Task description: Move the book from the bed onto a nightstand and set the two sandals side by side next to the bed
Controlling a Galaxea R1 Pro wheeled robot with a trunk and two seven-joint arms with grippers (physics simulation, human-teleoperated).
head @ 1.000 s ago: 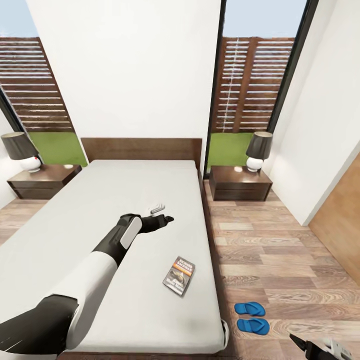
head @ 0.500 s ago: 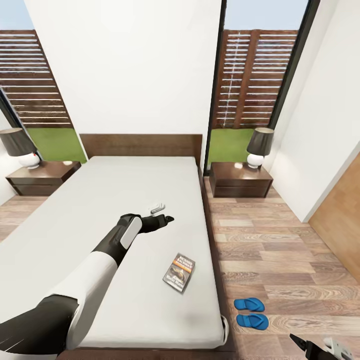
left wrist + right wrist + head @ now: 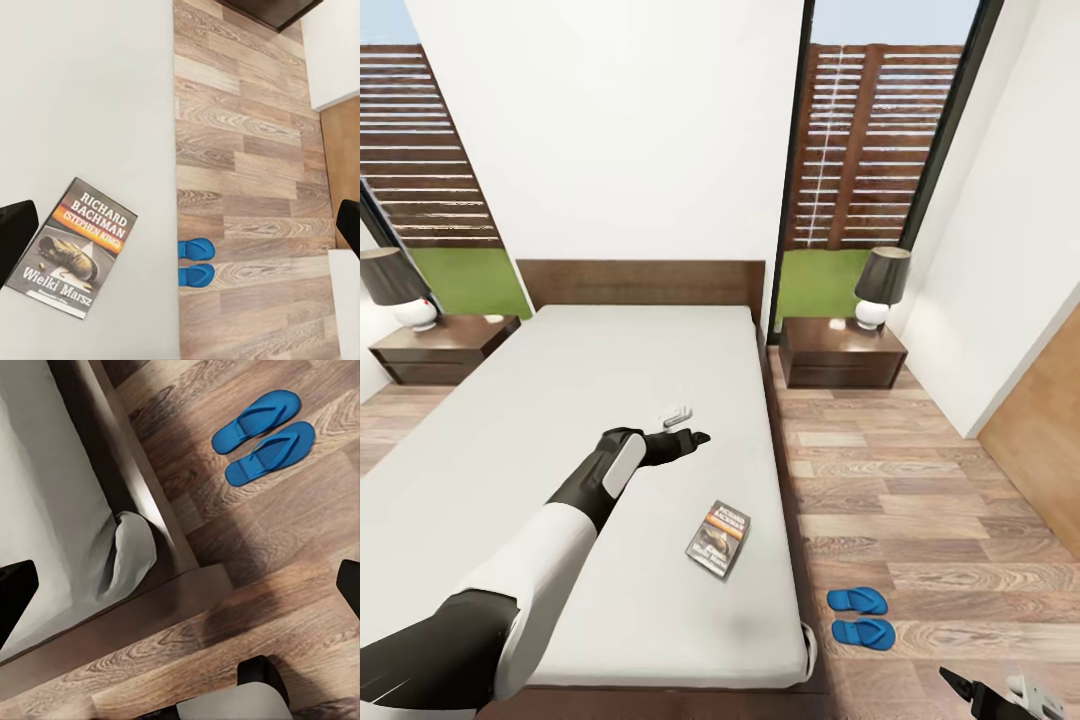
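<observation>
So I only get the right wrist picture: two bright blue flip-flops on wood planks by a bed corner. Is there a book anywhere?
Observer: Yes. A thin dark paperback with an orange band lies flat on the light-grey mattress, near the edge on the flip-flops' side.
Operator: Is anything holding it?
Observer: No. The left gripper hovers open and empty over the mattress, nearer the headboard.
Operator: Where could it go?
Observer: A low dark-brown nightstand stands at each side of the headboard.

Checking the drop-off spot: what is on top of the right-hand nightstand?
On the right-hand nightstand stands a lamp, dark shade over a white base, toward its right end. The glossy top is otherwise bare. Drawer contents are hidden.
</observation>
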